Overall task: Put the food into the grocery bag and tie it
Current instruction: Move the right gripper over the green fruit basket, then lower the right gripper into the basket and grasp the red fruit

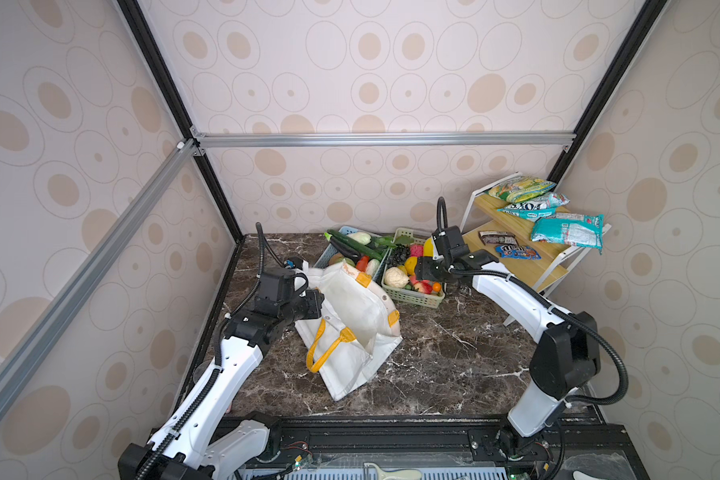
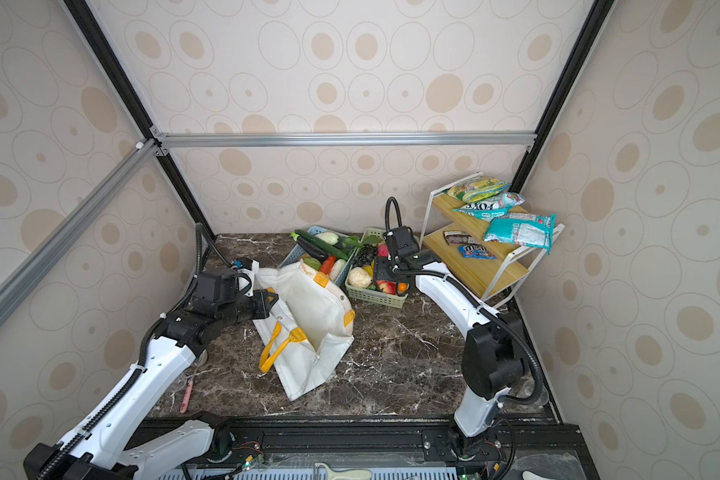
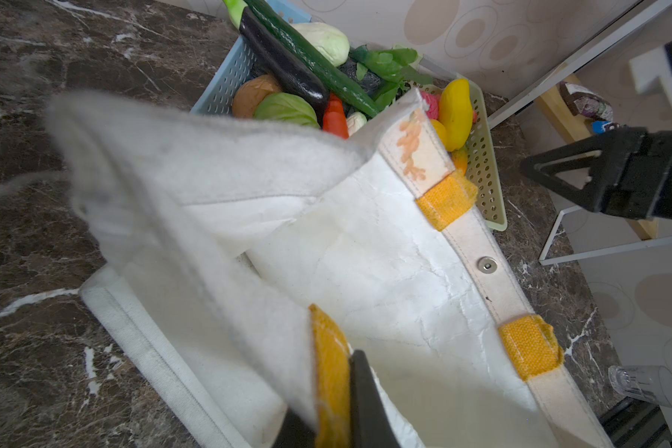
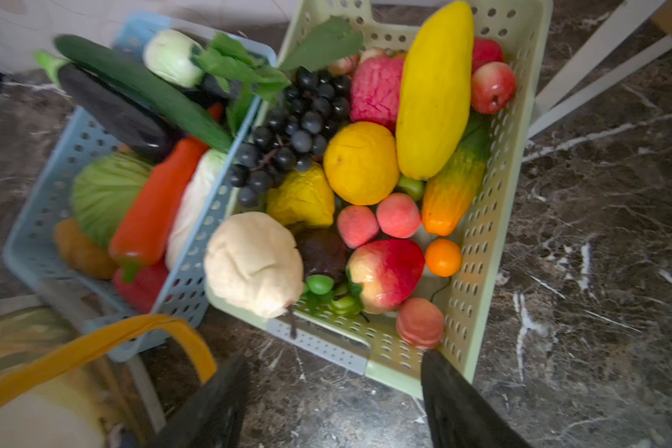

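**A:** Which arm takes the next piece?

**B:** The right one. The right hand (image 4: 334,407) hovers over one end of the green basket (image 4: 478,240). Its fingers are spread wide with nothing between them, and the food (image 4: 361,163) lies straight ahead of it, heaped in that basket.

**A:** And the left?

**B:** The left hand (image 3: 342,407) is clamped on the yellow-orange strap (image 3: 328,372) at the rim of the grocery bag (image 1: 350,320). It lifts that side so the mouth gapes. The bag itself sits on the bench (image 1: 454,353).

**A:** What lies closest to the open fingers?

**B:** A flat peach-coloured disc (image 4: 419,322) lies by the basket's end wall. Beyond it are a red-and-cream fruit (image 4: 385,271) and a small orange fruit (image 4: 443,258).

**A:** And the long yellow fruit (image 4: 435,89)?

**B:** That one is at the far end. Its long axis runs along the line the hand points, so I judge the fingers would close across its narrow width without a wrist turn.

**A:** Which way is the bag from there?

**B:** In both top views its mouth lies just left of the green basket, so I judge it a short carry across.
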`<state>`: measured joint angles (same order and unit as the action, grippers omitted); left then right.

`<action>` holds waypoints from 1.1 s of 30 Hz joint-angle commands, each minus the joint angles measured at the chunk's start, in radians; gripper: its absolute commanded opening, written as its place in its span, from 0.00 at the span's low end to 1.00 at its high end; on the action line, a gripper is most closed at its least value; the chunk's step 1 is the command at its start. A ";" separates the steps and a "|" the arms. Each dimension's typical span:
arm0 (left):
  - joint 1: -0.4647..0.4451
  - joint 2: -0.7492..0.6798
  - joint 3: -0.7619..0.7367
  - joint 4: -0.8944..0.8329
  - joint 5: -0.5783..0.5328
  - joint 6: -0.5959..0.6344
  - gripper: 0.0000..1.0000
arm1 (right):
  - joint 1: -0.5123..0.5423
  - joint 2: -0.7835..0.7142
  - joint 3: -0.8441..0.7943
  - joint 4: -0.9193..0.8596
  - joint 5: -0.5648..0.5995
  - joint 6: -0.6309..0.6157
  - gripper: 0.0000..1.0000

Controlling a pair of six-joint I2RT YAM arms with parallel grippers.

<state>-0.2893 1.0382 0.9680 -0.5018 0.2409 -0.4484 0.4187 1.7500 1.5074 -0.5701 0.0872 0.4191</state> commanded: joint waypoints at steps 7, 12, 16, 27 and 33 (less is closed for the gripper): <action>0.007 -0.012 -0.001 0.040 -0.026 0.000 0.00 | -0.016 0.193 0.134 -0.047 0.115 -0.046 0.67; 0.008 -0.017 -0.006 0.037 -0.026 0.000 0.00 | -0.021 0.281 0.199 -0.056 0.116 -0.034 0.66; 0.007 -0.020 -0.005 0.032 -0.025 0.003 0.00 | -0.027 0.345 0.248 -0.080 0.133 -0.027 0.64; 0.007 -0.011 -0.016 0.039 -0.016 0.007 0.00 | -0.046 0.452 0.302 -0.083 0.146 -0.009 0.59; 0.006 0.003 -0.002 0.038 -0.015 0.010 0.00 | -0.050 0.493 0.329 -0.076 0.144 0.004 0.58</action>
<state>-0.2878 1.0397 0.9428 -0.4961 0.2291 -0.4480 0.3729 2.2147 1.8030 -0.6304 0.2173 0.4038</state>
